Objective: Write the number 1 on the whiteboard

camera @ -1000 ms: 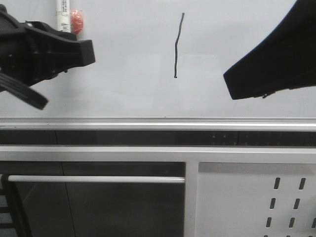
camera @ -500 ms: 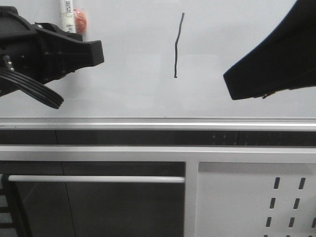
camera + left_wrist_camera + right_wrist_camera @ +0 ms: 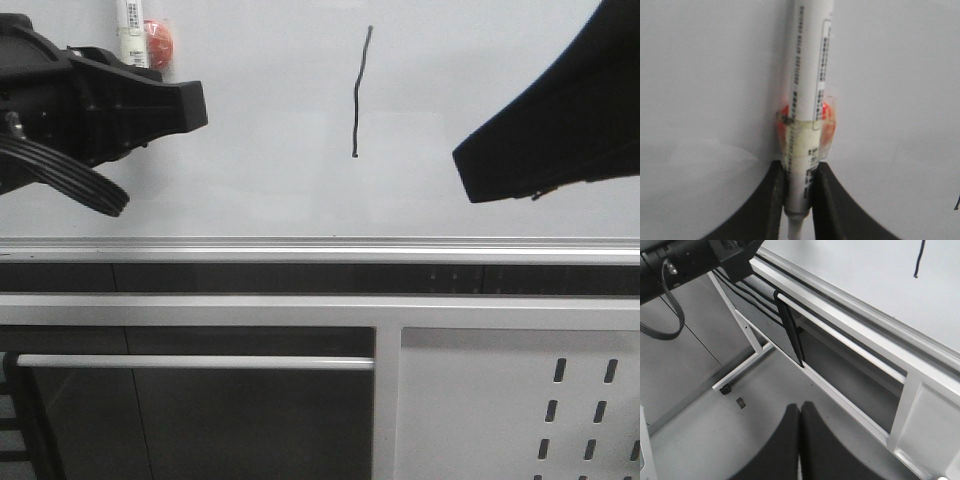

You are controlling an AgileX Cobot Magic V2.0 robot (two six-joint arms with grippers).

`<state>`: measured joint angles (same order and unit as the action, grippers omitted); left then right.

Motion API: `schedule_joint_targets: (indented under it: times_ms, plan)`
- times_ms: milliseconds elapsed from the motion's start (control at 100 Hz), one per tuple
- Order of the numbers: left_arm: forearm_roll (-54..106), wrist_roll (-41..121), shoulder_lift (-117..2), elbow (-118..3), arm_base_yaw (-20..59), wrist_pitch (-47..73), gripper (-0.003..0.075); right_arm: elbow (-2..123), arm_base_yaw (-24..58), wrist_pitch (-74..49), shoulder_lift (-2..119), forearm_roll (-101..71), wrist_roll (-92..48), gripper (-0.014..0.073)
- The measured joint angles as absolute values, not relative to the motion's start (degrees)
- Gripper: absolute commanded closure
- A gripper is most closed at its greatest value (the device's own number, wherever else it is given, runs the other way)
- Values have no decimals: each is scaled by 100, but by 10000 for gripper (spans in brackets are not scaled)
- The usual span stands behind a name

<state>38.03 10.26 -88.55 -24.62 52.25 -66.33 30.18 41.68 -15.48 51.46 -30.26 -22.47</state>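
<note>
Grey floor point(image 3: 700, 440); white metal panel point(image 3: 510, 410) with slotted holes; silver crossbar point(image 3: 195, 362) beside it.

number 1 point(image 3: 359, 92): black stroke on whiteboard point(image 3: 270, 180), 12 o'clock of centre | marker pen point(image 3: 807, 90): printed lines along barrel, too blurred to read | no other legible text

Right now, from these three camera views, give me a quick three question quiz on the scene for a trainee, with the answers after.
1. True or false: the number 1 is already on the whiteboard.
2. What does the left claw hold? A) eraser B) marker pen C) nothing
3. The right claw is ____.

Key: 1 true. 2 B. 3 shut, and holding nothing.
</note>
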Motion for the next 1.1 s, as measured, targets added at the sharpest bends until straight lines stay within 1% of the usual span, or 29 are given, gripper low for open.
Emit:
schedule_joint_targets:
  times_ms: [60, 130, 320, 520, 670, 740, 810, 1100]
  plan:
    - [3790, 1026, -8855, -2462, 5225, -6633, 717, 3018, 4168, -1558, 5146, -3026, -2247, 665]
    - [3764, 1026, -8855, -2462, 5225, -6633, 677, 3018, 4168, -1558, 5146, -3026, -2247, 665]
    - [3754, 1026, -8873, -2472, 5214, -6600, 508, 3018, 4168, -1558, 5146, -3026, -2247, 665]
    - [3732, 1026, -8877, -2472, 5202, -6588, 454, 3018, 4168, -1558, 5146, -3026, -2247, 665]
    - [3533, 1026, -8877, -2472, 5202, -6588, 350, 3018, 4168, -1558, 5146, -3026, -2247, 665]
    - [3493, 1026, -8877, -2472, 5202, -6588, 314, 3018, 4168, -1558, 5146, -3026, -2247, 665]
    - [3483, 1026, -8877, -2472, 5202, -6588, 294, 3018, 4168, -1558, 5146, -3026, -2247, 665]
    - [3552, 1026, -8877, -2382, 5217, -6588, 295, 3018, 4168, -1579, 5090, -3022, -2247, 665]
